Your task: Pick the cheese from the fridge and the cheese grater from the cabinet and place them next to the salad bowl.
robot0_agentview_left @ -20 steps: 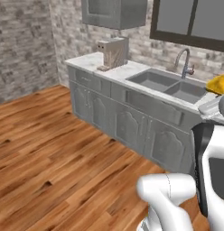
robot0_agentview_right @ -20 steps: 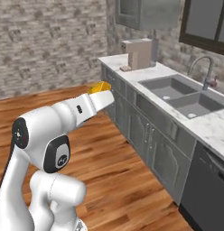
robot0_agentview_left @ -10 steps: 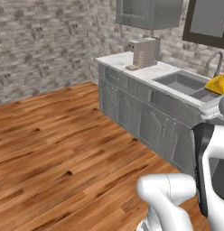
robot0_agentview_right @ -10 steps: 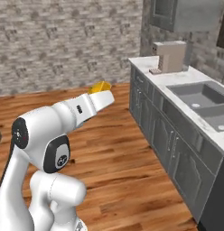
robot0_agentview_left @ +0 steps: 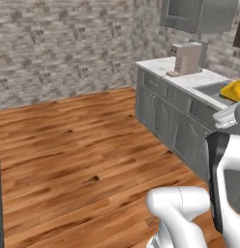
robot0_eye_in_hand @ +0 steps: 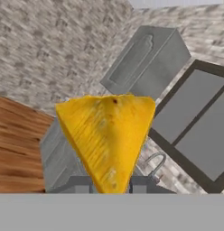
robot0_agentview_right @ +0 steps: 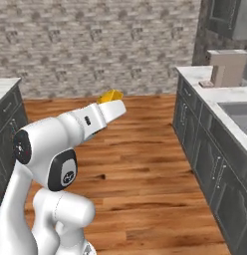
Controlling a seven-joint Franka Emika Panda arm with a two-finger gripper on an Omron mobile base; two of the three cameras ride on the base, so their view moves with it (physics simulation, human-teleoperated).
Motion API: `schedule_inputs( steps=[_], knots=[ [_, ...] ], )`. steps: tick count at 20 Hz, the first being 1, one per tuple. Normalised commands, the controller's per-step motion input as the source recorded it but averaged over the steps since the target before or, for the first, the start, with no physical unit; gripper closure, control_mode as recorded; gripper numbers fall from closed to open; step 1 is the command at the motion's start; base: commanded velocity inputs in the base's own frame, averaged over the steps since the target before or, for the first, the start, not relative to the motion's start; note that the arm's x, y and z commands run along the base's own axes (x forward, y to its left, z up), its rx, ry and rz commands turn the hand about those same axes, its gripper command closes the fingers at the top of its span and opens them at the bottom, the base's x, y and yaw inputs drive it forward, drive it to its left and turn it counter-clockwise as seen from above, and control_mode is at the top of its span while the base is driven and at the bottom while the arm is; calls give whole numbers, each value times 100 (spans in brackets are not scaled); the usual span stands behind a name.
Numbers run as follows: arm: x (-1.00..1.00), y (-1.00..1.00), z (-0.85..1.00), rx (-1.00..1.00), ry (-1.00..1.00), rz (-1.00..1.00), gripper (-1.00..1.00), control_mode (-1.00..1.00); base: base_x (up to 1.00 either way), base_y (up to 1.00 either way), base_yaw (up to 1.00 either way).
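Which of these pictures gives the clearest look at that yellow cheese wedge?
The hand view: the cheese sits large and central there, its tip pinched between the gripper tips. The left base view shows a small wedge at the right edge; the right base view only a sliver above the arm.

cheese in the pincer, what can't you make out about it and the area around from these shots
- Cheese: in the hand view its lower tip is cut off by the bottom band, so pad contact is hidden.
- Cheese in the left base view: the right edge clips it.
- Pincer in the right base view: its grip on the cheese is hidden.
- Sink faucet: small and blurred, just right of the cheese.
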Motion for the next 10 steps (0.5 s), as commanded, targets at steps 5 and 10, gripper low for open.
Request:
schedule_inputs(
  steps=[5,10],
  knots=[
    [0,0,0,0,0,0,100,100,0,0,35],
    [0,0,0,0,0,0,100,100,0,0,36]
  ],
)
